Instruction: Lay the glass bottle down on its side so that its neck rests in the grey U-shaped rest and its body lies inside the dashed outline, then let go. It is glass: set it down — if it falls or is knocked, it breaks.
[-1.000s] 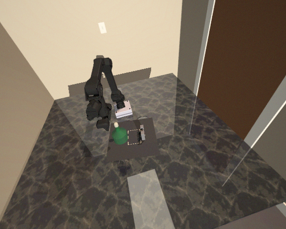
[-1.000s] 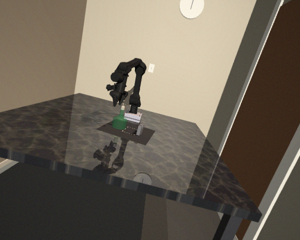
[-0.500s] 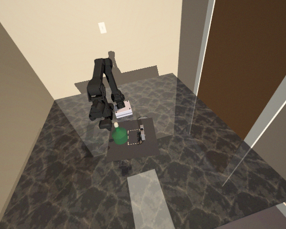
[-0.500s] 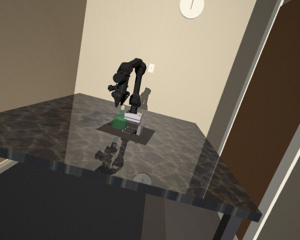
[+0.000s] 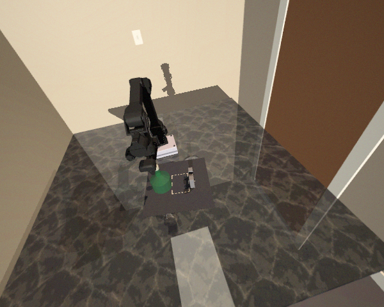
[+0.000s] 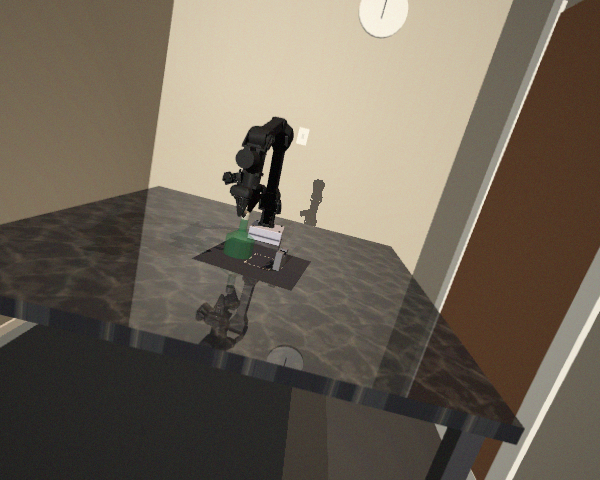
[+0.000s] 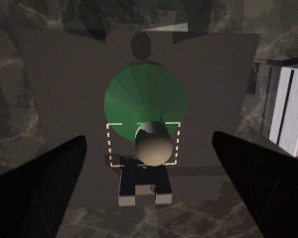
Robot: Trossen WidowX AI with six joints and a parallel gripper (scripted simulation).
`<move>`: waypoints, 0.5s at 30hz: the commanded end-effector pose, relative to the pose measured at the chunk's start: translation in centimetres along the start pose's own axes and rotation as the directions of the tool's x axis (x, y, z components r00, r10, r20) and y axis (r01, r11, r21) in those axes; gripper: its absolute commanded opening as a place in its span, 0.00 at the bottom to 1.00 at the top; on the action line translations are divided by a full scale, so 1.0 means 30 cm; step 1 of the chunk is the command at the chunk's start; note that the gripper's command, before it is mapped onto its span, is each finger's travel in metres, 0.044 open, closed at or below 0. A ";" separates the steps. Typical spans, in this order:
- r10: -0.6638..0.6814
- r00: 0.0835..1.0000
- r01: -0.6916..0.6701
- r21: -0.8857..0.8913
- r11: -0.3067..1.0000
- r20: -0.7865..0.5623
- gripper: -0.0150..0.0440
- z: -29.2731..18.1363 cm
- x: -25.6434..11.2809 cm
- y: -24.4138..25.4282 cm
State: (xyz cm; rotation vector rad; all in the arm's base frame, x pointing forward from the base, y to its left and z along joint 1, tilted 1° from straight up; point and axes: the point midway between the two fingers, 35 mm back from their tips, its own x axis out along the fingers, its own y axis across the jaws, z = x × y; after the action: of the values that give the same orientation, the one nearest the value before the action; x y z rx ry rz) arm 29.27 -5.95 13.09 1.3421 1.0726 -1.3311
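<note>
Two fingers of mine spread wide, nothing gripped; bottle (image 5: 160,181) (image 6: 238,244) (image 7: 139,91) upright on dark mat (image 5: 178,203) (image 6: 290,281) (image 7: 65,89), its pale cap (image 7: 154,144) in view btwn fingertips. Glass green, translucent, w/ broad round body, narrow neck. Stands beside grey rest (image 5: 191,181) (image 6: 278,260) (image 7: 126,199), not in it.

Beige walls (image 5: 192,39) (image 6: 269,77) – a brown door (image 5: 324,82) (image 6: 543,217) – flank a dark, glossy veined table (image 5: 96,238) (image 6: 352,320).

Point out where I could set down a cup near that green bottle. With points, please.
Perhaps the mat's (image 5: 178,206) (image 6: 290,281) (image 7: 214,99) front strip, bordered by the dashed outline (image 5: 180,193) (image 6: 245,261) (image 7: 109,144) and mat edge. It's crowded between bottle (image 5: 160,182) (image 6: 238,245) (image 7: 134,89), outline and grey rest (image 5: 192,181) (image 6: 278,260) (image 7: 126,200).
</note>
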 end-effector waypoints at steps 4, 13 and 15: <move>-0.005 1.000 0.005 0.005 1.000 0.003 0.96 -0.020 0.003 -0.006; -0.005 1.000 0.005 0.005 1.000 0.003 0.56 -0.020 0.003 -0.006; -0.005 1.000 0.005 0.005 1.000 0.003 0.47 -0.020 0.003 -0.006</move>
State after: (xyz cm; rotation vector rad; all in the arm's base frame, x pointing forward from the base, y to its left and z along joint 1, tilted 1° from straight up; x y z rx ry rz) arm 29.31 -5.33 13.05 1.3412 1.0738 -1.3324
